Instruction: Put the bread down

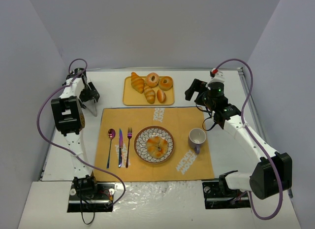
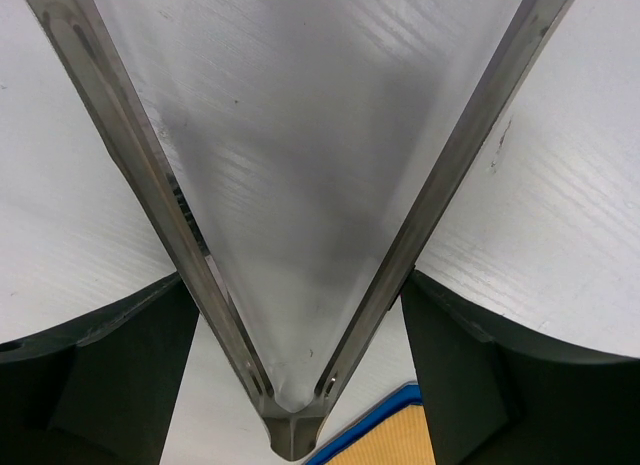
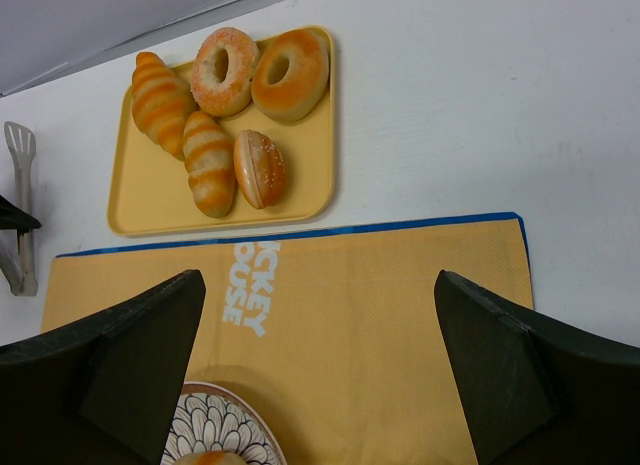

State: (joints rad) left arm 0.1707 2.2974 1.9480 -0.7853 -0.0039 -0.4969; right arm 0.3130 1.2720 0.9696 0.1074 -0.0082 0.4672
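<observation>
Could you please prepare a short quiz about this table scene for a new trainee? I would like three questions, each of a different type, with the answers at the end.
1. True or false: the bread already lies on the patterned plate.
2. Which utensil lies nearest to the plate? A) spoon B) knife C) fork
3. How many pastries are on the yellow tray?

Key: 1 true; 2 C; 3 five.
</observation>
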